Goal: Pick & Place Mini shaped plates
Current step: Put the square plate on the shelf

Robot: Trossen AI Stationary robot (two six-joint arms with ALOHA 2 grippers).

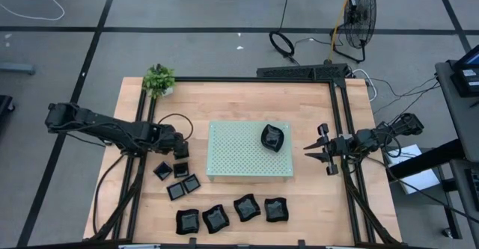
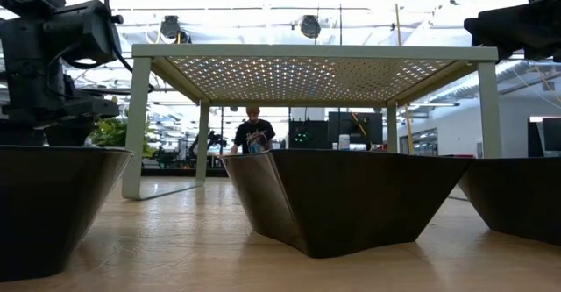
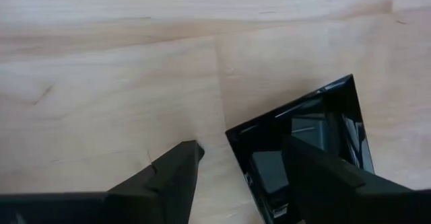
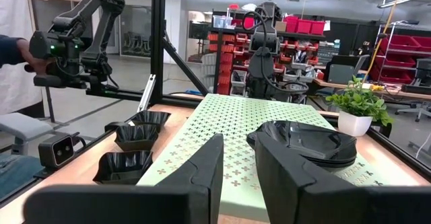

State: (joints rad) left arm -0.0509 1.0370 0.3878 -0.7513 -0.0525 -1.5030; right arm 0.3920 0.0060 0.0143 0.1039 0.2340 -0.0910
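Left pincer (image 1: 179, 150): I hold it low over the wooden table (image 1: 247, 99), at about 9 o'clock from the pale green perforated board (image 1: 239, 155). My fingers (image 3: 172, 177) are spread. One comes down on bare wood, the other inside a small square black plate (image 3: 303, 136), so they straddle its rim. Nothing is pinched.

Right pincer (image 1: 318, 150): I wait off the board's 3 o'clock edge, above the table, tips pointing toward the board. Fingers (image 4: 202, 177) are partly apart and hold nothing.

Mini shaped plates: a rounded stack (image 1: 272, 137) sits on top of the board, toward its 2 o'clock corner. The small squares (image 1: 178, 182) lie on the wood at about 8 o'clock from the board. Four larger wavy-edged plates (image 1: 232, 213) lie in a row along the table's 6 o'clock side.

Potted plant (image 1: 159, 79): at the table's 10 o'clock corner.
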